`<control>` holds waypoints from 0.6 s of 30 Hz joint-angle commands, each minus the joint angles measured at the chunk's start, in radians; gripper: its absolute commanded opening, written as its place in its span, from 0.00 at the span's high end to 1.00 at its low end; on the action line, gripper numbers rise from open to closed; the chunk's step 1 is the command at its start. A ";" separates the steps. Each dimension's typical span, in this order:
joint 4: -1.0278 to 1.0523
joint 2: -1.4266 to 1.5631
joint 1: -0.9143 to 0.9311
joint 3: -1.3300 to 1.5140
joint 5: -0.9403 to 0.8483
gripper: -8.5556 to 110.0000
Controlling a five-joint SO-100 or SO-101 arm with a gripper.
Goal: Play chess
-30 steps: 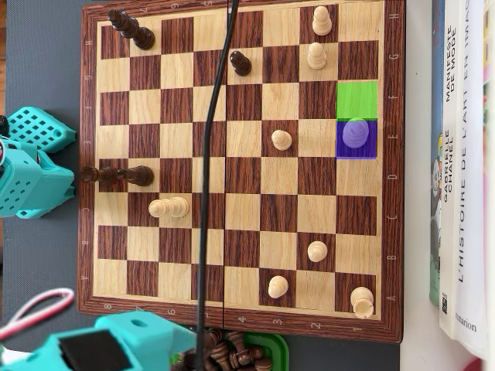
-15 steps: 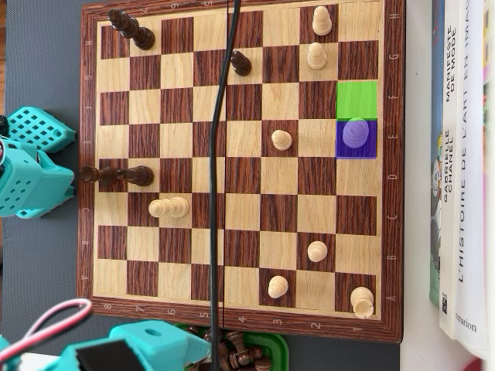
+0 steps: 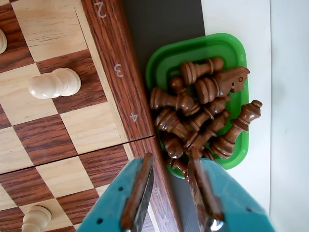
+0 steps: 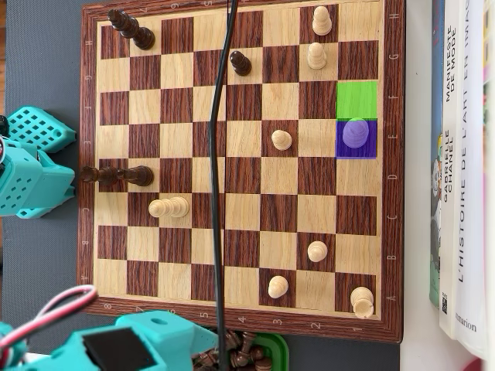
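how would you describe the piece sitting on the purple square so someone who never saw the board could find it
In the overhead view, start at the chessboard and go to its right-hand column of squares, beside the books. About a third of the way down, a bright green square sits directly above a purple square. The pawn on that purple square is the only piece on a tinted square; every other light piece stands on plain wood.

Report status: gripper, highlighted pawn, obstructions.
Gripper open, empty, over board edge beside green tray of dark pieces. Light pawn on purple square, untouched; green square empty. Black cable crosses the board.
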 commanded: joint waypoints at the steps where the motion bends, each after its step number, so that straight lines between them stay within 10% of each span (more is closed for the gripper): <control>1: 0.002 0.015 -0.003 -0.054 -0.008 0.83; 18: 0.098 0.351 -0.288 -0.046 0.006 0.82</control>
